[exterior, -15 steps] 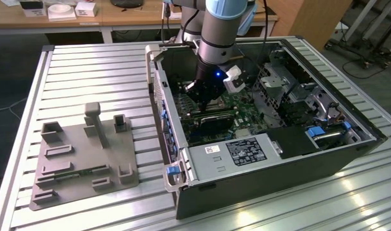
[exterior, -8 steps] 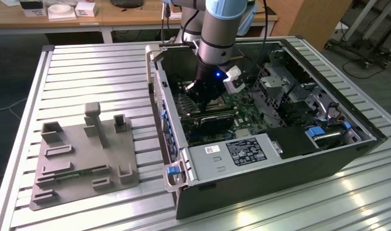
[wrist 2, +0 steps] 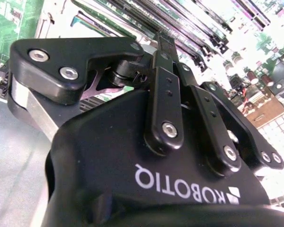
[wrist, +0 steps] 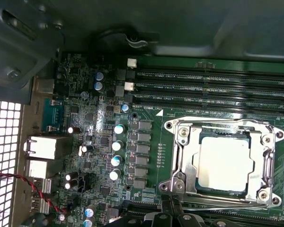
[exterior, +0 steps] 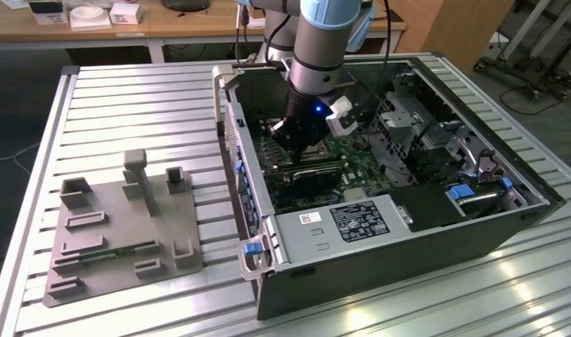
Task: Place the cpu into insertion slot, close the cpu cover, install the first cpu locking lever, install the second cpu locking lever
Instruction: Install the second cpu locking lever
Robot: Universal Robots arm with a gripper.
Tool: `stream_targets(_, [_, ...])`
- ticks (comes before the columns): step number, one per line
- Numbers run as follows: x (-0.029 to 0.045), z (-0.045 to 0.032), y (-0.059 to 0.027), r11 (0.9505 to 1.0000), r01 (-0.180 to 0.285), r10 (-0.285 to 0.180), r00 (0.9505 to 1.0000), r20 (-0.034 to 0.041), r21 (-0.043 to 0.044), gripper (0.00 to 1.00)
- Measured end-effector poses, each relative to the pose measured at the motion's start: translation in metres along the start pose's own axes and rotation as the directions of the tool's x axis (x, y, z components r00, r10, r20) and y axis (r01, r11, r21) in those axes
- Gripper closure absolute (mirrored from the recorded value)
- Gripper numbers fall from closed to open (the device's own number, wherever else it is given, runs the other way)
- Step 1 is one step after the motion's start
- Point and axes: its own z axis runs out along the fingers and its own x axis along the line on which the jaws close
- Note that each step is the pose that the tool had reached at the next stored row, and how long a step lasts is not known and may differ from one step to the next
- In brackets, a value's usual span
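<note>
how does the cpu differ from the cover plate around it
The cpu is a solid, pale, plain square; the cover plate is an open metal frame with a square cut-out. The cpu sits in the middle; the cover plate lies closed around it, larger and shinier. Both are square, flat and metallic.

Even indoor light, glare on the table (exterior: 435,309), washed-out second wrist view, dim first wrist view
</note>
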Motion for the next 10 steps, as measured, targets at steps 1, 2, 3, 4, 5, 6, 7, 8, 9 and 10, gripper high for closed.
stream_targets(1, [0.0000,0.0000,0.0001,1.0000,0.000,0.000,1.0000,0.0001,-0.0004,0.90])
stream_targets(2, [0.0000,0.0000,0.0001,1.0000,0.000,0.000,1.0000,0.0000,-0.0009,0.90])
stream_targets(3, [0.0000,0.0000,0.0001,1.0000,0.000,0.000,1.0000,0.0001,-0.0014,0.90])
stream_targets(4, [0.0000,0.0000,0.0002,1.0000,0.000,0.000,1.0000,0.0001,-0.0020,0.90])
stream_targets(5, [0.0000,0.0000,0.0002,1.0000,0.000,0.000,1.0000,0.0001,-0.0028,0.90])
stream_targets(6, [0.0000,-0.0001,0.0003,1.0000,0.000,0.000,1.0000,0.0002,-0.0038,0.90])
stream_targets(7, [0.0000,-0.0001,0.0003,1.0000,0.000,0.000,1.0000,0.0003,-0.0048,0.90])
stream_targets(8, [0.0000,0.0000,0.0003,1.0000,0.000,0.000,1.0000,0.0004,-0.0058,0.90])
stream_targets(9, [0.0000,0.0000,0.0004,1.0000,0.001,-0.001,1.0000,0.0005,-0.0066,0.90])
stream_targets(10, [0.0000,0.0000,0.0004,1.0000,0.001,-0.001,1.0000,0.0005,-0.0076,0.90])
